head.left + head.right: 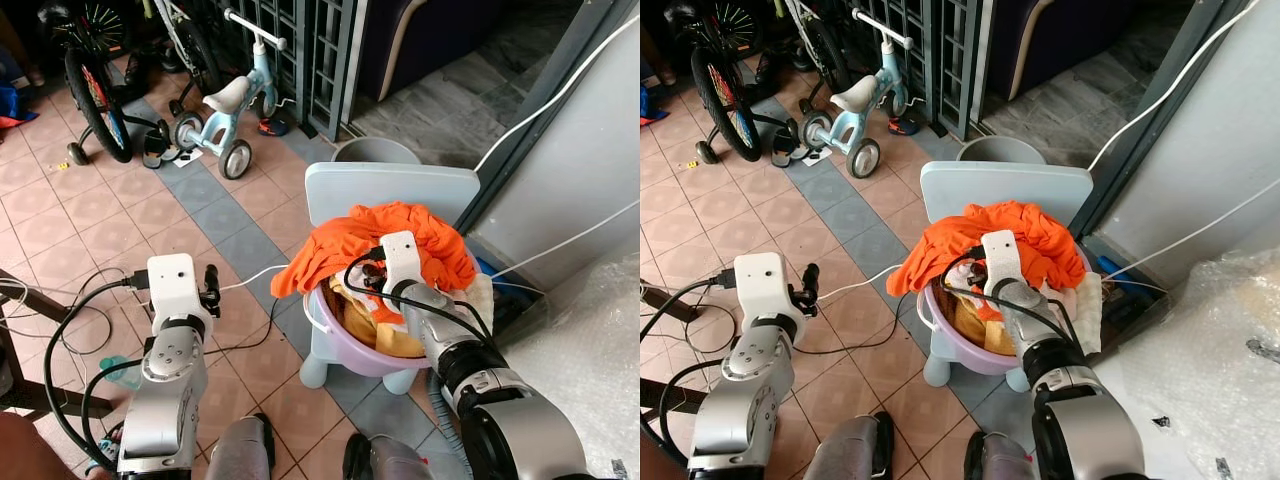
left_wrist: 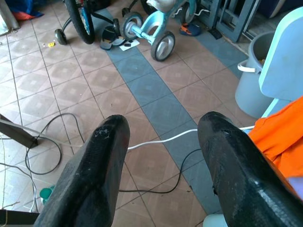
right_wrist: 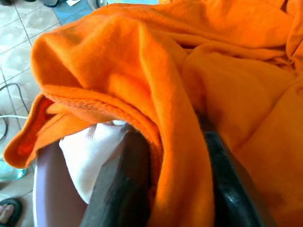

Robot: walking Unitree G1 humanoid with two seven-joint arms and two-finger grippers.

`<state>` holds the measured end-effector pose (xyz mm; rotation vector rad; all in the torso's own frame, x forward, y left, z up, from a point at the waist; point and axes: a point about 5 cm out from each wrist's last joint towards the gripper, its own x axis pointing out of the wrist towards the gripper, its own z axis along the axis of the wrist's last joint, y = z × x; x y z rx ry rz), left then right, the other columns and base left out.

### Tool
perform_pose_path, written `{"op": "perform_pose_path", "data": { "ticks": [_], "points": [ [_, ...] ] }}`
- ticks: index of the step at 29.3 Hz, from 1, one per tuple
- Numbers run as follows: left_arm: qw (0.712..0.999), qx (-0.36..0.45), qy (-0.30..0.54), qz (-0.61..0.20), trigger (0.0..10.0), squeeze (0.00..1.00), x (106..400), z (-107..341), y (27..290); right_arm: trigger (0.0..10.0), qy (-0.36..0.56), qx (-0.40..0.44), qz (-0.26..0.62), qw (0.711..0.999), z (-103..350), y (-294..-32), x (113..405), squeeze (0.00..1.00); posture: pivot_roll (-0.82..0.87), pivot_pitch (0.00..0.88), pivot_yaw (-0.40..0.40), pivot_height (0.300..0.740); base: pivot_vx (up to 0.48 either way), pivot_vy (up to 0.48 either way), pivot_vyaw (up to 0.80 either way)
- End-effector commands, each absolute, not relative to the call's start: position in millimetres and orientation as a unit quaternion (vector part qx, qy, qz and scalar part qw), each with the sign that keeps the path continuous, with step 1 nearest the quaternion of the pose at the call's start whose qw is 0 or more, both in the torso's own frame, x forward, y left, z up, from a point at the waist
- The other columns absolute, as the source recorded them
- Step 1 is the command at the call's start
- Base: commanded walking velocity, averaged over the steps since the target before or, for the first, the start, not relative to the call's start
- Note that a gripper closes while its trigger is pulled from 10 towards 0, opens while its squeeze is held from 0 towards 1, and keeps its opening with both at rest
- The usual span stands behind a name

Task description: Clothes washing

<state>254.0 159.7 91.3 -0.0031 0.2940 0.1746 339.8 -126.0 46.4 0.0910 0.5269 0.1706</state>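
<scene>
Jaws on orange cloth (image 3: 156,85), prob. in basin (image 1: 345,345).

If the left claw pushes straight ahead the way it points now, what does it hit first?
Probably the tiled floor. The open left claw looks down past a white cable lying on it; the orange cloth sits off to one side. Depth is uncertain.

Lilac basin (image 1: 345,345) on pale blue chair (image 1: 392,190); chair on tiled floor (image 1: 90,215).

Left end effector (image 2: 161,161) spread above white cable (image 2: 163,139) on tiles (image 2: 71,85)
</scene>
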Motion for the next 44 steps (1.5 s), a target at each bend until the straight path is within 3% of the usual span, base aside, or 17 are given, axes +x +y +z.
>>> {"op": "perform_pose_path", "data": {
  "ticks": [1, 4, 7, 8, 10, 11, 21, 22, 24, 25, 30, 33, 37, 38, 40, 41, 44],
  "points": [
    [0.985, 0.000, 0.149, 0.087, 10.0, 0.00, 254.7, 89.2, 160.2, 0.0, 0.290, 0.065, 0.057, 0.953, 35.3, -133.3, 333.1, 0.00, 0.13, 0.107, -0.015, 0.740, 0.000, 0.000, 0.00],
    [0.986, 0.002, 0.148, 0.078, 10.0, 0.00, 258.3, 90.1, 158.1, 0.0, 0.279, 0.066, 0.060, 0.956, 38.8, -132.8, 335.2, 0.00, 0.12, 0.113, -0.010, 0.740, 0.000, 0.000, 0.00],
    [0.986, 0.001, 0.151, 0.070, 10.0, 0.00, 261.7, 89.2, 152.7, 0.0, 0.274, 0.079, 0.122, 0.951, 41.2, -123.5, 333.6, 0.00, 0.11, 0.115, -0.016, 0.740, 0.000, 0.000, 0.00],
    [0.986, 0.000, 0.153, 0.070, 10.0, 0.00, 261.6, 88.5, 152.1, 3.1, 0.271, 0.068, 0.142, 0.950, 42.3, -121.1, 333.0, 0.00, 0.11, 0.115, -0.015, 0.740, 0.000, 0.000, 0.00],
    [0.986, -0.001, 0.154, 0.070, 10.0, 0.00, 261.6, 88.0, 151.7, 3.1, 0.269, 0.060, 0.154, 0.949, 43.0, -119.9, 332.6, 0.00, 0.11, 0.115, -0.016, 0.740, 0.000, 0.000, 0.00],
    [0.986, -0.001, 0.155, 0.068, 10.0, 0.00, 261.2, 87.4, 150.0, 10.0, 0.260, 0.047, 0.173, 0.949, 46.2, -121.3, 332.9, 1.00, 0.10, 0.114, -0.018, 0.740, 0.000, 0.000, 0.00],
    [0.984, -0.005, 0.165, 0.074, 10.0, 0.00, 257.7, 81.7, 152.2, 10.0, 0.186, -0.020, 0.219, 0.958, 74.9, -148.7, 341.1, 1.00, 0.08, 0.104, -0.032, 0.740, 0.000, 0.000, 0.00],
    [0.984, -0.004, 0.165, 0.069, 10.0, 0.00, 257.6, 81.2, 150.7, 10.0, 0.180, -0.036, 0.234, 0.955, 78.8, -152.7, 341.5, 0.24, 0.08, 0.103, -0.030, 0.740, 0.000, 0.000, 0.00],
    [0.984, -0.003, 0.165, 0.064, 10.0, 0.00, 258.0, 81.4, 149.0, 10.0, 0.181, -0.048, 0.247, 0.951, 80.5, -155.4, 340.9, 0.24, 0.08, 0.103, -0.030, 0.740, 0.000, 0.000, 0.00],
    [0.984, -0.003, 0.164, 0.063, 10.0, 0.00, 258.9, 81.8, 148.6, 10.0, 0.179, -0.051, 0.245, 0.951, 81.2, -156.6, 341.2, 0.00, 0.08, 0.102, -0.026, 0.740, 0.000, 0.000, 0.00],
    [0.985, -0.002, 0.163, 0.061, 10.0, 0.00, 262.5, 82.9, 148.3, 10.0, 0.201, -0.064, 0.260, 0.942, 75.5, -157.8, 336.9, 0.00, 0.07, 0.101, -0.018, 0.740, 0.000, 0.000, 0.00],
    [0.985, -0.001, 0.164, 0.059, 10.0, 0.00, 262.3, 82.3, 148.4, 10.0, 0.226, -0.070, 0.332, 0.913, 64.2, -145.0, 320.9, 0.00, 0.08, 0.105, -0.017, 0.740, 0.000, 0.000, 0.00],
    [0.984, -0.001, 0.166, 0.061, 10.0, 0.00, 261.7, 81.5, 149.2, 10.0, 0.237, -0.101, 0.347, 0.902, 57.2, -141.4, 314.8, 0.00, 0.08, 0.104, -0.016, 0.740, 0.000, 0.000, 0.00],
    [0.984, -0.001, 0.166, 0.061, 10.0, 0.00, 261.7, 81.4, 149.2, 10.0, 0.239, -0.107, 0.343, 0.902, 55.6, -141.4, 314.5, 0.63, 0.08, 0.104, -0.016, 0.740, 0.000, 0.000, 0.00],
    [0.984, -0.001, 0.166, 0.061, 10.0, 0.00, 261.8, 81.3, 149.2, 10.0, 0.241, -0.111, 0.340, 0.902, 54.5, -141.4, 314.3, 0.63, 0.08, 0.103, -0.016, 0.740, 0.000, 0.000, 0.00],
    [0.984, 0.000, 0.165, 0.061, 10.0, 0.00, 262.7, 81.5, 148.8, 10.0, 0.241, -0.137, 0.336, 0.900, 52.0, -138.7, 313.9, 1.00, 0.08, 0.102, -0.014, 0.740, 0.000, 0.000, 0.00],
    [0.985, 0.000, 0.164, 0.059, 10.0, 0.00, 263.0, 81.9, 148.2, 10.0, 0.238, -0.170, 0.326, 0.899, 50.4, -137.7, 313.5, 1.00, 0.08, 0.102, -0.015, 0.740, 0.000, 0.000, 0.00]
  ]
}}
